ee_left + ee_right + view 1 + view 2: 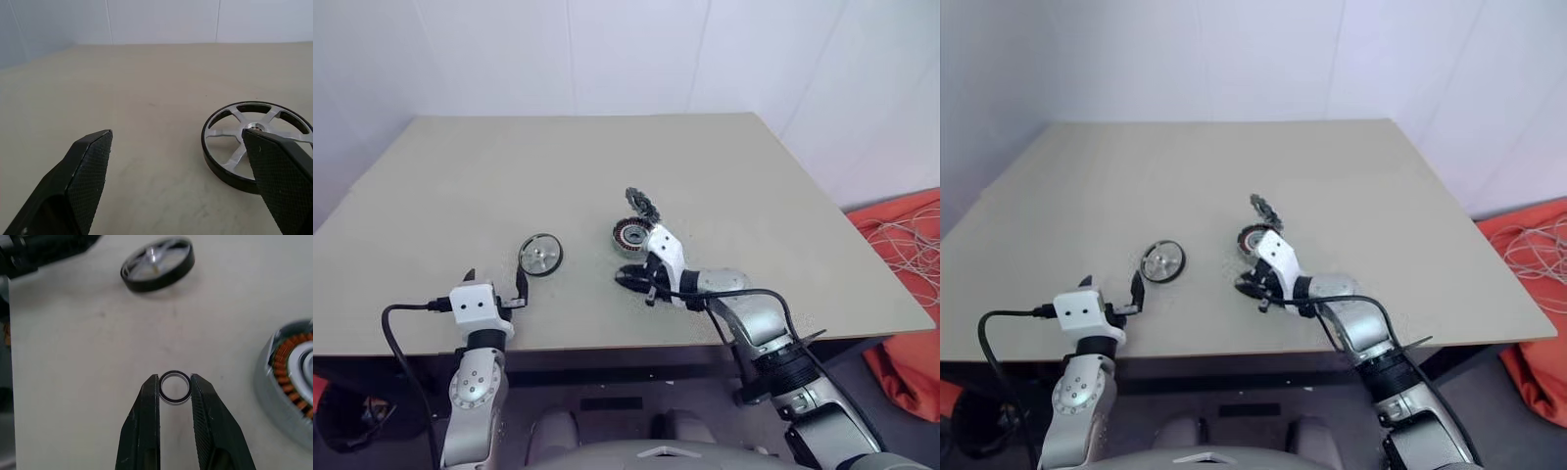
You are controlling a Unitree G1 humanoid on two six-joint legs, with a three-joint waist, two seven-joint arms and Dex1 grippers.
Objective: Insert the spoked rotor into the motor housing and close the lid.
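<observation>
My right fingers (174, 382) are pinching a small light ring (175, 387); left fingers (178, 161) spread. The rotor (642, 204), stiff and spoked, is sitting left of the housing (629, 234) on the tabletop (509, 176); I'd be gripping its rim.

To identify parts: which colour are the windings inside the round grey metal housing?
Reddish-copper windings ring the housing's pale centre; the right wrist view shows them best.

You have the copper-wound motor housing (628, 234) flat on the table, a dark toothed part just behind it, the black-rimmed spoked rotor lying apart.
</observation>
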